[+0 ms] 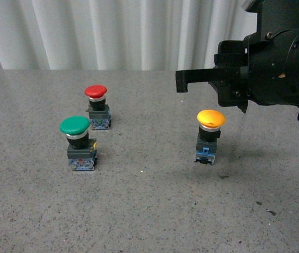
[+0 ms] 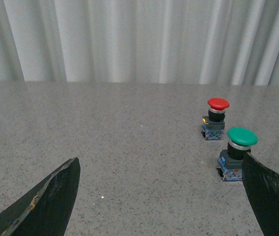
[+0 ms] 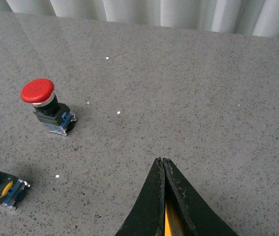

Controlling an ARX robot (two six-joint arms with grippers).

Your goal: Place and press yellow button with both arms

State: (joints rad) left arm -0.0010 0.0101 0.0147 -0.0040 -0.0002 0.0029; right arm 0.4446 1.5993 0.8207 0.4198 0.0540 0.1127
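The yellow button (image 1: 211, 118), with its yellow cap on a black body and blue base, stands upright on the grey table (image 1: 149, 211) right of centre. My right gripper (image 1: 181, 81) is shut and empty. It hangs above the button, with its tips reaching past the button to the left. In the right wrist view the shut fingertips (image 3: 162, 161) meet, and a sliver of the yellow cap (image 3: 165, 223) shows between the fingers. My left gripper (image 2: 160, 162) is open and empty, low over bare table. It is out of the front view.
A green-capped button (image 1: 75, 126) stands at the left, with a smaller red-capped button (image 1: 96, 92) behind it. Both show in the left wrist view, the green one (image 2: 241, 137) close to one finger (image 2: 269, 196), the red one (image 2: 218, 104) further off. A white curtain (image 1: 112, 31) closes the back.
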